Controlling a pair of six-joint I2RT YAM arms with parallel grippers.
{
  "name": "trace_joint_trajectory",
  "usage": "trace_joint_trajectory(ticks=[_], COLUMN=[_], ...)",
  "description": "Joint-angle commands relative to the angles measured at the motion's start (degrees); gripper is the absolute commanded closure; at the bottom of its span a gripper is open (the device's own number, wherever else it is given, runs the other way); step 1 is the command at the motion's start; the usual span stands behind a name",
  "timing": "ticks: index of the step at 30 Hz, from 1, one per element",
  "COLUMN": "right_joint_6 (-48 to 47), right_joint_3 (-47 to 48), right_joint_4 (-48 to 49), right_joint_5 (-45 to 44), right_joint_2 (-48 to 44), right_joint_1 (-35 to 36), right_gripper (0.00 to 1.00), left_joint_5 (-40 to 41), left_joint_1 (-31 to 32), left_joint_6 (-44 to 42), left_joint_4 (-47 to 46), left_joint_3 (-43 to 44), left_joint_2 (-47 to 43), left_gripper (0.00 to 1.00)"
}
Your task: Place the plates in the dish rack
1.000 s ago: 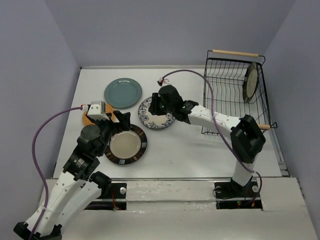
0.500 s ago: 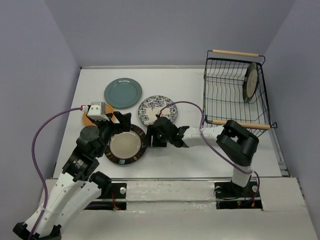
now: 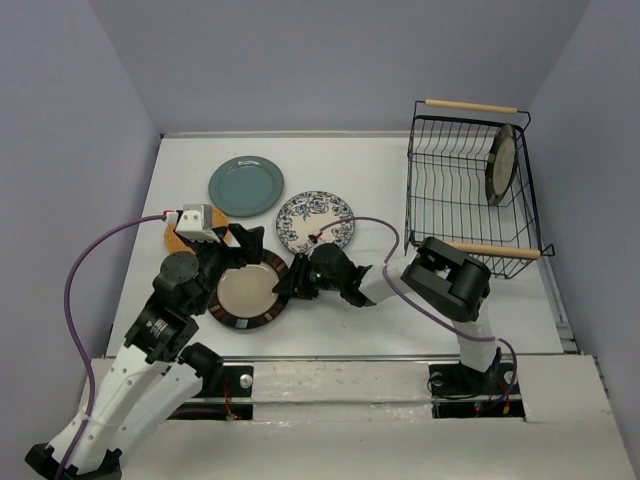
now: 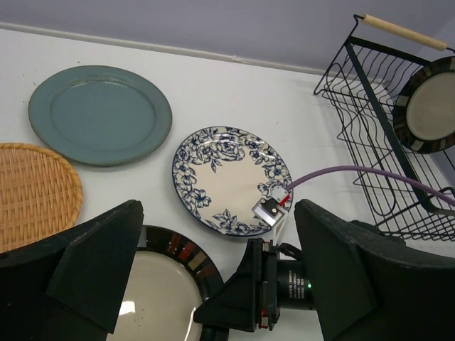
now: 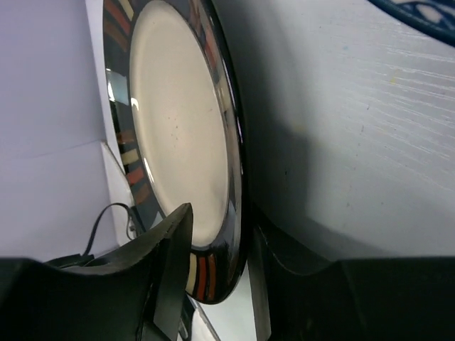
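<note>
A cream plate with a dark striped rim [image 3: 245, 290] [image 4: 153, 298] [image 5: 178, 128] lies flat near the table's front. My right gripper [image 3: 283, 288] [image 5: 220, 213] is low at its right edge, open, one finger over the rim and one under it with a thin gap. My left gripper [image 3: 228, 255] [image 4: 219, 213] hovers wide open above the same plate, holding nothing. Flat on the table lie a teal plate [image 3: 246, 186] [image 4: 99, 114], a blue-flowered plate [image 3: 315, 220] [image 4: 227, 177] and an orange-tan woven plate [image 3: 178, 238] [image 4: 32, 188]. The black wire dish rack [image 3: 440, 200] [image 4: 355, 92] holds a second striped plate [image 3: 500, 165] [image 4: 430, 106] upright.
The rack stands at the far right with wooden rod handles [image 3: 470, 105] at its back and front ends. Purple cables [image 3: 375, 225] loop over the table beside each arm. Grey walls close in the table on the left, back and right.
My right arm swung from above the blue-flowered plate down and left to the striped plate's right rim, and its jaws now straddle that rim. The left arm has not moved.
</note>
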State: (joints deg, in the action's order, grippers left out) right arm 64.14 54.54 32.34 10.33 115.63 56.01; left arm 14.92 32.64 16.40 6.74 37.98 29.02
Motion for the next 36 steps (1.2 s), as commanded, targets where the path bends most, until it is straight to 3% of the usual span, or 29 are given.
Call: trace_joint_trajectory(ticks=[1,2,3,5,17,20,23,29,33,36], right_joint_6=[2.0,2.1,2.0,1.9,-13.9,-22.6,-29.7,-35.8,-37.2,-41.5], right_joint_3=[-2.9,-3.1,-3.2,-4.1,-0.2,4.7,9.5,18.4,23.9,28.2], right_joint_4=[4.0,4.0,4.0,3.8,-11.7,-20.2,-27.2,-31.5,-34.3,-36.9], right_joint_5=[-1.4,-1.7,-1.8,-3.0,-7.2,-16.5,-22.4,-25.4,-24.6,-30.6], right_joint_2=[3.4,3.4,3.2,2.3,-18.1,-25.3,-30.5,-39.0,-41.4,-42.6], right_joint_1=[0.3,0.3,0.3,0.3,1.4,1.4,-2.3,-13.5,-20.5,-25.1], right_gripper=[0.64,0.69,0.84,0.93,0.93,0.93,0.93,0.93,0.93,0.93], left_joint_5=[-0.3,-0.4,-0.4,-0.3,-0.2,-0.1,-0.4,-1.2,-1.2,-1.0], left_joint_1=[0.3,0.3,0.3,0.3,0.3,0.4,0.3,0.4,0.9,1.6], left_joint_6=[-0.2,-0.2,-0.2,-0.2,-0.3,-0.3,-0.3,-0.2,-0.3,-0.4], left_joint_4=[-2.4,-2.4,-2.4,-2.3,-2.3,-2.4,-2.4,-2.5,-2.5,-2.5], left_joint_3=[2.3,2.3,2.3,2.3,2.3,2.4,2.4,2.2,2.2,2.2], left_joint_2=[-0.3,-0.3,-0.2,-0.3,-1.0,-1.3,-1.7,-2.7,-3.1,-3.3], left_gripper=[0.01,0.01,0.01,0.01,0.01,0.01,0.01,0.01,0.01,0.01])
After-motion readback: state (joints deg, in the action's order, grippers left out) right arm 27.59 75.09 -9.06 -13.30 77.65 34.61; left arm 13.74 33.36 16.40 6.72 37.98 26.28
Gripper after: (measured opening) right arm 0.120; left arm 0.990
